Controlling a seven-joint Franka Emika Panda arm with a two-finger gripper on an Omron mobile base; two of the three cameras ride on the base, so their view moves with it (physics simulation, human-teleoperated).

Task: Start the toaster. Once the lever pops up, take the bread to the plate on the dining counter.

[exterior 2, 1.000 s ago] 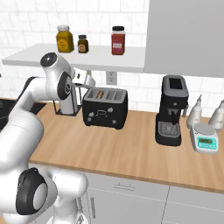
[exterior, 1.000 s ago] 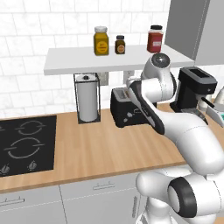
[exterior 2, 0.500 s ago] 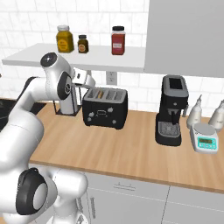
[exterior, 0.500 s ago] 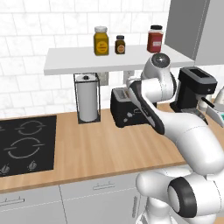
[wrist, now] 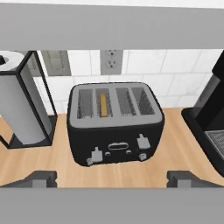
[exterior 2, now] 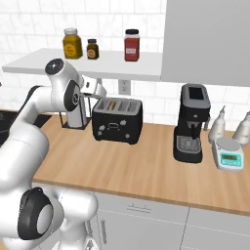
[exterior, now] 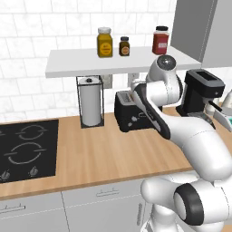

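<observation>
1. Holding the tool in mid-air in front of the toaster, I see its two dark tips at the bottom of the hand view, standing wide apart with nothing between them.
2. Past the tips, the wooden surface lies bare up to the toaster. The tool is near it but not touching.
3. On the toaster's front I see two small light levers, one toward each end, the left one sitting low near the base, the right one higher, with a handle-like mark between them. I can tell from this that the left lever is pressed, so I judge the toaster started.
4. The bread stands on edge in the second slot from the left in the hand view, a thin tan strip sunk mostly inside. In the right base view it shows as a tan sliver in the toaster's top.
5. Beside the toaster, on the hand view's left, stands a paper towel roll in a black wire frame; on its right, the black coffee machine.
6. Behind it is the tiled wall with a socket, and above that a shelf carrying three jars.
7. As I judge it, these steps are left: wait for the lever to pop, lift the bread out, carry it to the plate on the dining counter.
</observation>
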